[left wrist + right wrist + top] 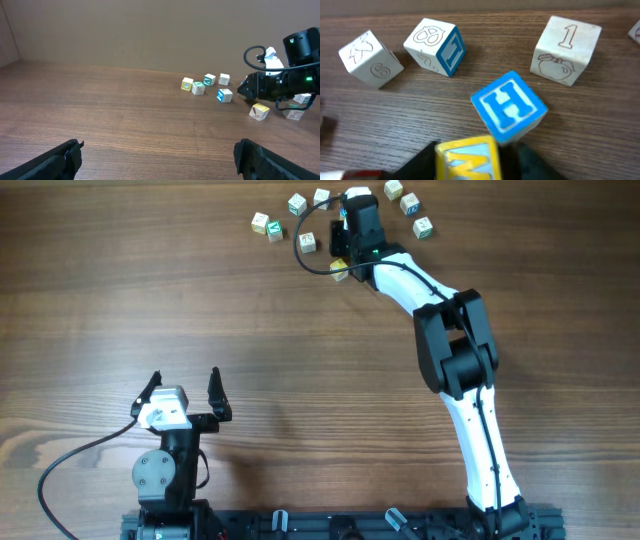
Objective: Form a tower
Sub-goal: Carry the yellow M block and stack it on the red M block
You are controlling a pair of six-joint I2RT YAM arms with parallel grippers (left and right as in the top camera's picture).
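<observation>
1. While the action sits at the far edge, the left hand (185,376) stays high over the near left of the surface (300,380). Its fingers are spread wide and grip nothing, and I judge it is held back to leave the other arm room.
2. Moving right, we meet loose letter blocks. A pale carved cube (370,59) comes first, then a blue I cube (436,46) near it. Both lie flat on the wood and look like spare stock for later layers.
3. Centre now: the right hand (476,167) has its arm stretched far across to the cluster of cubes. A loose cube shows only as a yellow top face with a yellow letter on a pale ground, sitting between the dark fingers. They flank it closely, but I cannot tell whether they pinch it or merely straddle it. Whatever lies beneath it is hidden.
4. Just right of and beyond it sits a blue H cube (509,107), tipped at an angle and crowding the yellow face. My read is that it could be knocked.
5. Further right, an apple-and-1 cube (566,50) stands square, well apart from the hand.
6. No box or tray appears, and every loose cube lies directly on the surface.
</observation>
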